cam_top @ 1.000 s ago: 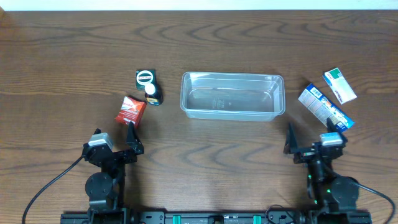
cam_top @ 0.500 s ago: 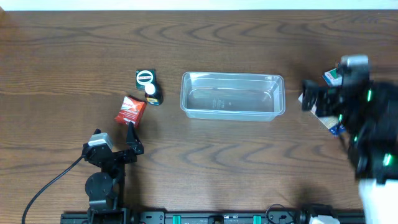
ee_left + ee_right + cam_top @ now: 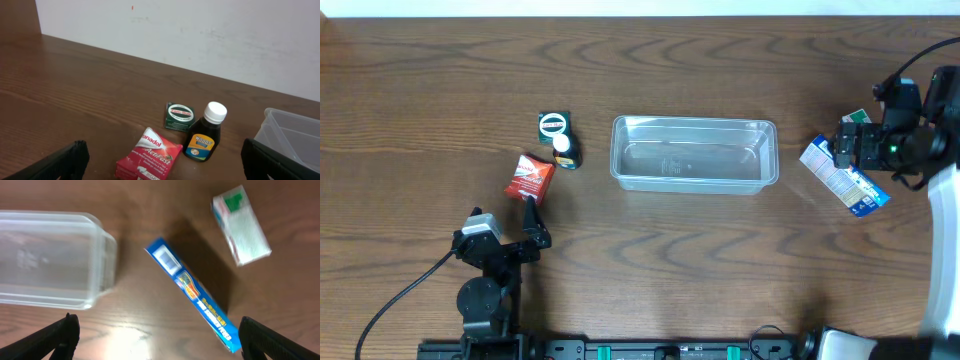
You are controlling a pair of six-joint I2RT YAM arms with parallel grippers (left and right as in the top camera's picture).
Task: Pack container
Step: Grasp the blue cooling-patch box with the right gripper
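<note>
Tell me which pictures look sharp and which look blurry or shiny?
Left wrist view: sharp, the bottle and red packet labels readable. Right wrist view: soft, the blue box smeared, with a dark shadow beside it and pale glare on the table. Overhead view: evenly lit.

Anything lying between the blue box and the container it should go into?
Nothing visible. Only bare table separates the blue box from the right rim of the container; the white-and-green box lies on the box's far side, away from that path.
</note>
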